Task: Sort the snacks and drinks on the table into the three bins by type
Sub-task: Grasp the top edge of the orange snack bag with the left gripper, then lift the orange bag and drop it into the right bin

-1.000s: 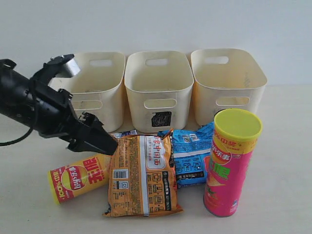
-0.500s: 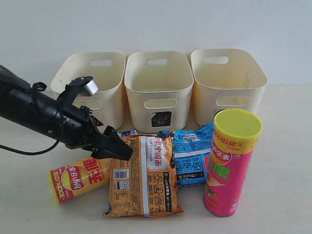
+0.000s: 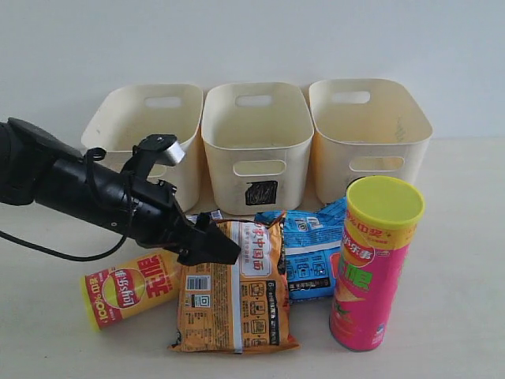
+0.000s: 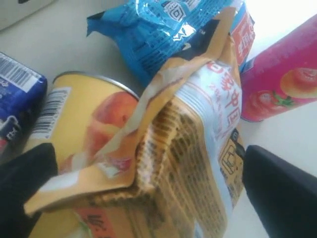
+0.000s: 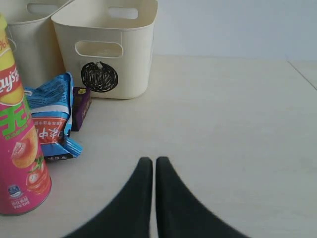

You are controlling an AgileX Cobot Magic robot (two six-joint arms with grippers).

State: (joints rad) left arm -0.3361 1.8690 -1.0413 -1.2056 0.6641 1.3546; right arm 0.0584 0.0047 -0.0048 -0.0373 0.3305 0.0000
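Observation:
My left gripper (image 3: pixel 215 248) is open and straddles the top edge of the orange bag (image 3: pixel 233 288), whose crinkled seam (image 4: pixel 163 144) lies between the wide-apart fingers (image 4: pixel 280 196). The yellow-red chip can (image 3: pixel 130 286) lies on its side beside the bag. To the right are the blue bag (image 3: pixel 312 253) and the tall pink can (image 3: pixel 371 268), which stands upright. A white and blue carton (image 4: pixel 15 94) peeks out behind the gripper. The dark purple carton (image 5: pixel 80 106) is tucked behind the blue bag (image 5: pixel 49 116). My right gripper (image 5: pixel 154 163) is shut and empty over bare table (image 5: pixel 223 124).
Three cream bins stand in a row at the back: left (image 3: pixel 146 134), middle (image 3: pixel 256 142) with a black square, right (image 3: pixel 371 130) with a black circle (image 5: pixel 99 77). The arm hides the left bin's mark. All three look empty.
My left arm has swung down and to the right, from in front of the left bin to the orange bag's top edge. The right gripper has not moved.

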